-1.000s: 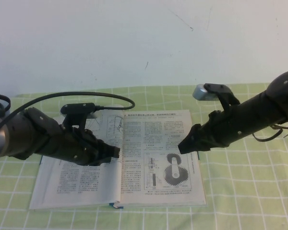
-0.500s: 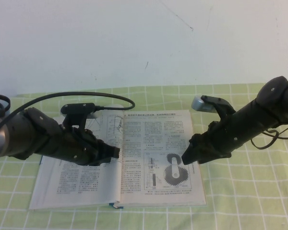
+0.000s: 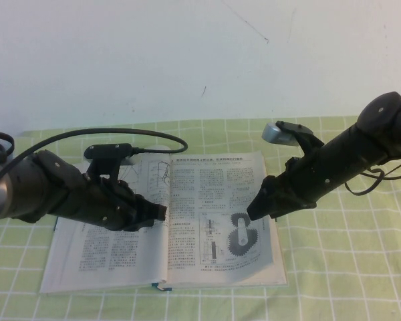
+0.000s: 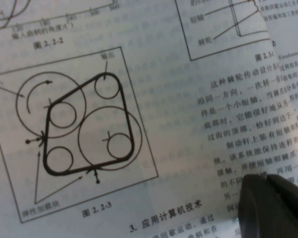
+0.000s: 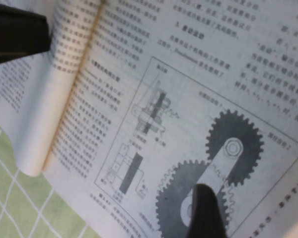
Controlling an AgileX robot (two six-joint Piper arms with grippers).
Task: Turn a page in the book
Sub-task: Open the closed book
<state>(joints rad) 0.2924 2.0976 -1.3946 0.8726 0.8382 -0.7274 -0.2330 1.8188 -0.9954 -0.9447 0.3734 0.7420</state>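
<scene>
The book lies open on the green checked cloth. The page, with text columns and a black gear drawing, is the right-hand leaf; it also shows in the right wrist view. My right gripper is shut, its tip resting on the gear drawing in the right wrist view. My left gripper is shut and presses the left leaf beside the spine. In the left wrist view it sits on text next to a polygon diagram.
A black cable loops over the book's far left corner. The green checked cloth covers the table around the book. A white wall rises behind. The left arm shows across the spine in the right wrist view.
My right gripper dipped toward the gear drawing; the page's outer part shifted slightly with it. The left gripper has not moved.
</scene>
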